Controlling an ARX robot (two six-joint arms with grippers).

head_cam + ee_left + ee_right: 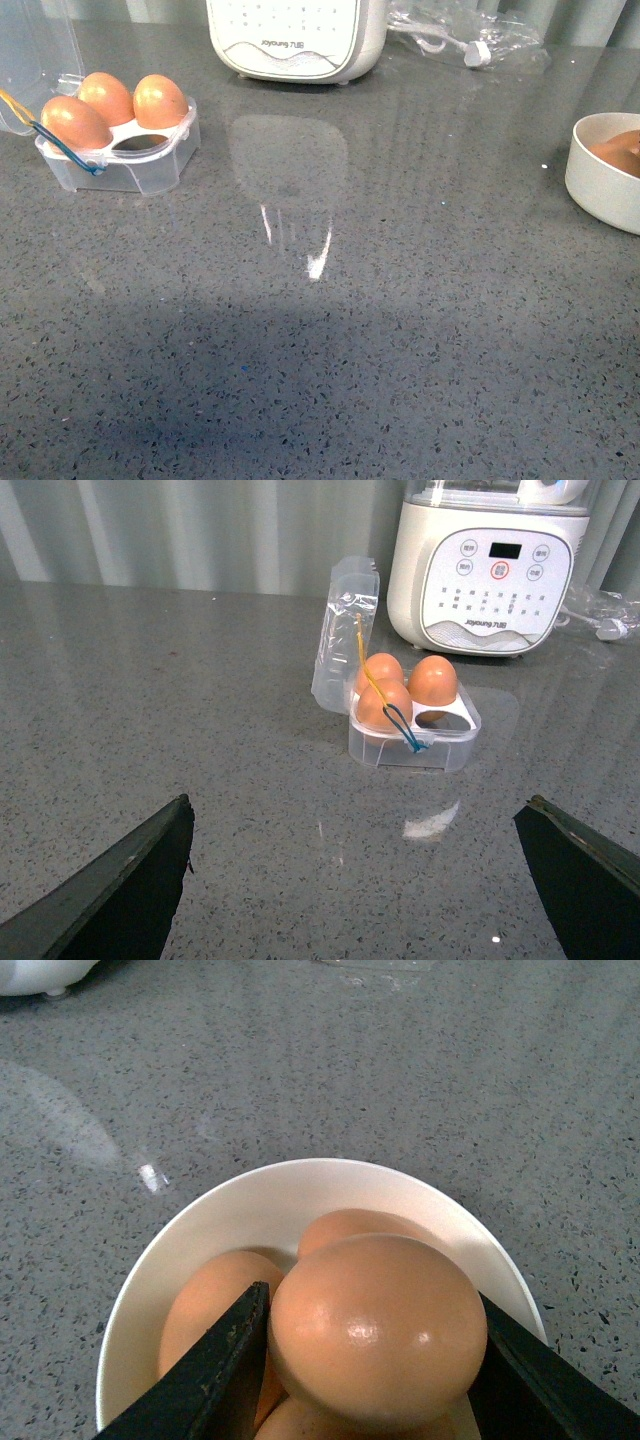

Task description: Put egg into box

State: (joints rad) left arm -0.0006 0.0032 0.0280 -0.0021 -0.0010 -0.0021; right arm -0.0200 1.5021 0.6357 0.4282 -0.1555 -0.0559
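In the front view neither arm shows. The box [118, 152] sits on the counter [400, 350] at the far left with its clear lid [35, 60] swung back, so the cups are open from above. Three brown eggs [105, 97] fill it. The near-right cup [140, 143] is bare, and that is probably where the egg belongs. The white bowl [603, 190] stands at the right edge, well apart from the box. The white appliance [295, 35] at the back carries the word Joyoung, upright here, with characters beside it too small to read. A crumpled clear bag [470, 40] lies near it.

In the left wrist view, your left claw [355, 880] hangs with its fingers [130, 880] spread wide and nothing between them. It faces the box, well short of it. Blue and yellow bands [395, 715] trail over the front egg. Joyoung reads upright under the appliance's button panel, but the button labels are too small to make out.

In the right wrist view, your right claw [372, 1380] is clamped on the egg [378, 1325], with a dark finger [215, 1370] against each side, directly over the bowl. The other eggs [210, 1310] lie beneath it. You cannot tell whether the egg is clear of them. Gripping across its width looks meant to keep it from rolling out. No writing shows here.
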